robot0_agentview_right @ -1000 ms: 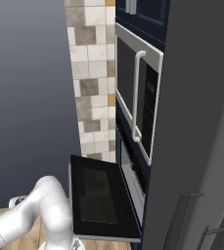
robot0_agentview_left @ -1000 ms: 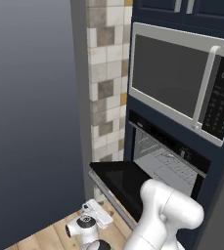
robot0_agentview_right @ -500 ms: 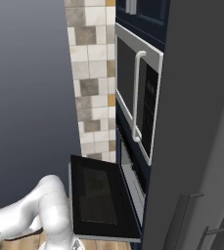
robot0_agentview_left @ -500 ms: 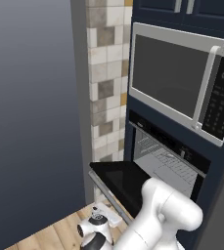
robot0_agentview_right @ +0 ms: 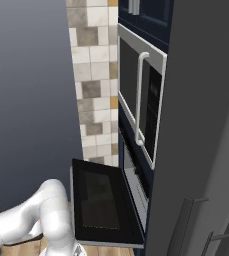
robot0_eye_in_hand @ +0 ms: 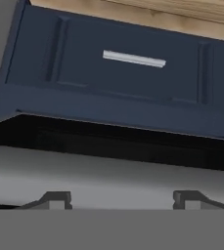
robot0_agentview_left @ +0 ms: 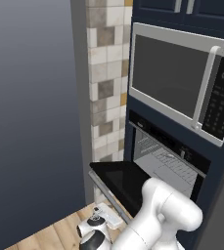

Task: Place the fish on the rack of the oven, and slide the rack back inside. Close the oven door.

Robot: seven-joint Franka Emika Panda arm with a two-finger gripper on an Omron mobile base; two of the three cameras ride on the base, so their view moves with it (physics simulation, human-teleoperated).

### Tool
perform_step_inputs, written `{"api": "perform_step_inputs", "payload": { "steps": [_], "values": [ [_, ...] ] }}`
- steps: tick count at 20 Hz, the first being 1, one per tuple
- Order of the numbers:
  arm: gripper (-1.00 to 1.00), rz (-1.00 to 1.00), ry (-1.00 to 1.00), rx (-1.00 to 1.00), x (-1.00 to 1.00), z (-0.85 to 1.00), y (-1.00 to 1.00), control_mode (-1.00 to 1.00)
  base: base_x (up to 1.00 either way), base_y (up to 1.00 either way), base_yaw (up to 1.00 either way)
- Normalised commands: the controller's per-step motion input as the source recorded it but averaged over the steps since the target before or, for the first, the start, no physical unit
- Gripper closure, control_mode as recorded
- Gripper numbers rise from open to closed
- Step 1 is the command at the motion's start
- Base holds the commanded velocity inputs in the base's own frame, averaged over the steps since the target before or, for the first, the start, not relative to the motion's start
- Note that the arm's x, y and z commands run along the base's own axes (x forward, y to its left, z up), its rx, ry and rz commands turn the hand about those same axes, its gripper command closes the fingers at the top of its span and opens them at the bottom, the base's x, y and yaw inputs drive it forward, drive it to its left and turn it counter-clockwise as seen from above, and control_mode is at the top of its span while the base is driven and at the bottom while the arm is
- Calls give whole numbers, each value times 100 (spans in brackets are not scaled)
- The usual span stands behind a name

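Since a second ago the gripper (robot0_agentview_left: 95, 225) has dropped lower beneath the open oven door (robot0_agentview_left: 121, 179), fingers parted, holding nothing; the rack (robot0_agentview_left: 165, 163) sits inside the oven, so closing remains; fish position unclear

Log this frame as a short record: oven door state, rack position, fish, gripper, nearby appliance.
oven door: open, folded down flat in front of the cavity
rack: inside the oven cavity, not pulled out
fish: cannot be made out on the rack from these views
gripper: low, under the open door's edge; fingertips apart, nothing between them; a navy drawer front with a silver pull lies ahead of it
microwave: silver-framed, above the oven, door shut
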Motion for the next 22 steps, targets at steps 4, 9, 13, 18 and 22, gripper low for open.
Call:
{"api": "perform_step_inputs", "payload": {
  "steps": [4, 9, 13, 18, 22],
  "values": [
    [-100, -15, -27, -23, 0, -100, -2, -100, 0, 0, 0],
    [-100, -8, -35, -24, 1, -100, 29, -100, 0, 0, 0],
    [-100, -6, -22, -23, 12, -100, 60, -100, 0, 0, 0],
    [-100, -9, -10, -19, 38, -92, 40, -100, 0, 0, 0],
    [-100, -11, -7, -19, 84, -98, 22, -100, 0, 0, 0]
  ]
}}
